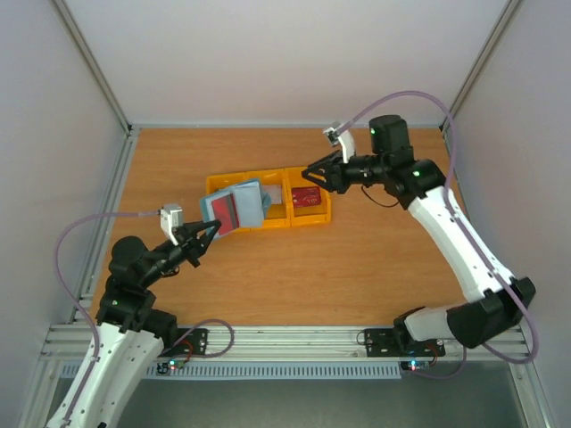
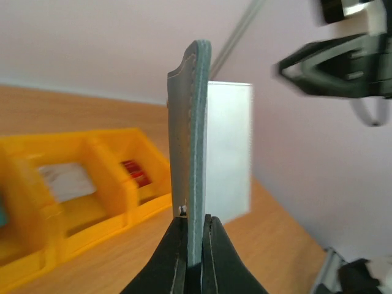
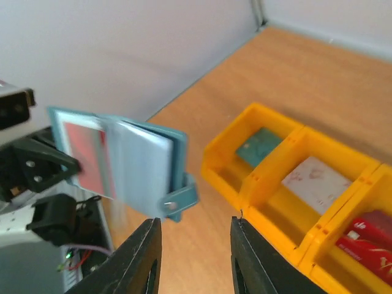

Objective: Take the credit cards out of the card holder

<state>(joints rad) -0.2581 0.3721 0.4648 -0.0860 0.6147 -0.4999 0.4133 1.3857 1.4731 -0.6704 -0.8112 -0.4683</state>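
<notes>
The left gripper (image 2: 195, 225) is pinched tight on one edge of the wallet (image 2: 191, 135). It holds the wallet up in the air by the left end of the yellow bins (image 1: 268, 221). The wallet is dusty blue and soft. It is open like a book, red on one side and pale on the other. A little tab (image 3: 181, 200) hangs off it. The right gripper (image 3: 195, 225) is open and holds nothing. A green card (image 3: 260, 146), a white card (image 3: 315, 184) and a red card (image 3: 370, 236) each lie in their own bin.
</notes>
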